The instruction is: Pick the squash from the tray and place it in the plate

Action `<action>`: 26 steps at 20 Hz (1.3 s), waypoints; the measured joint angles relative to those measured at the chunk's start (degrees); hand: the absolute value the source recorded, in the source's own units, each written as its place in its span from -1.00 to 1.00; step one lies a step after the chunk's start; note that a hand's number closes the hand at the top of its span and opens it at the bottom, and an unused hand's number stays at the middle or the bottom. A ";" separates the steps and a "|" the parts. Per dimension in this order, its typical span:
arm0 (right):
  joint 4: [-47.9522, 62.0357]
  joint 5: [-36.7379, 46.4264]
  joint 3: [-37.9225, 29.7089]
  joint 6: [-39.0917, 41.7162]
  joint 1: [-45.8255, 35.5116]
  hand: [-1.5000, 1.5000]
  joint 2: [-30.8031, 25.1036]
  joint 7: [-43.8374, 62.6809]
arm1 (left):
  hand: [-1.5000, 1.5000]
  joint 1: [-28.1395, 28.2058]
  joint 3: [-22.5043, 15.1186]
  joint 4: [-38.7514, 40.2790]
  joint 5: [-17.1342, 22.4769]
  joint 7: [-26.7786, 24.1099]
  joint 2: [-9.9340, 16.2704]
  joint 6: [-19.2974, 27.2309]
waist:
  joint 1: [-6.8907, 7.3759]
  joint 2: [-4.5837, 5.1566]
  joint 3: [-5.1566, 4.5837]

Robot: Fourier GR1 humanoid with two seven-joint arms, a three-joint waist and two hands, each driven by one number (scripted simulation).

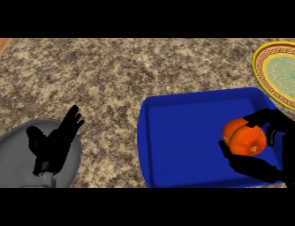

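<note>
Squash (244, 137), tray's (176, 150) right edge: I'm curling right hand (258, 165) around its likely stiff, smooth middle; left hand (55, 141) resting spread.

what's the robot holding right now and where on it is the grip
The right hand curls round the orange squash over the blue tray, fingers above and thumb below. The left hand holds nothing.

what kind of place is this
Most likely a kitchen counter: a speckled stone top, a blue tray holding an orange squash, and a yellow plate beside it.
</note>
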 measured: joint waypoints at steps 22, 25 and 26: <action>58.05 -27.39 -35.92 -3.63 -23.96 1.00 -8.77 -39.84 | 0.00 -2.31 -0.79 0.38 -0.35 0.81 -0.77 -1.39 | 2.86 0.86 -0.10; 68.06 -28.07 -38.14 -2.44 -28.87 1.00 -11.42 -45.10 | 0.00 -2.39 -1.34 -0.16 -0.96 1.22 -1.15 -0.93 | 3.33 1.06 -0.12; 71.26 -28.19 -38.76 -1.95 -30.47 1.00 -12.39 -46.61 | 0.00 -2.58 -1.43 0.14 -1.21 1.22 -1.36 -0.69 | 3.39 1.09 -0.09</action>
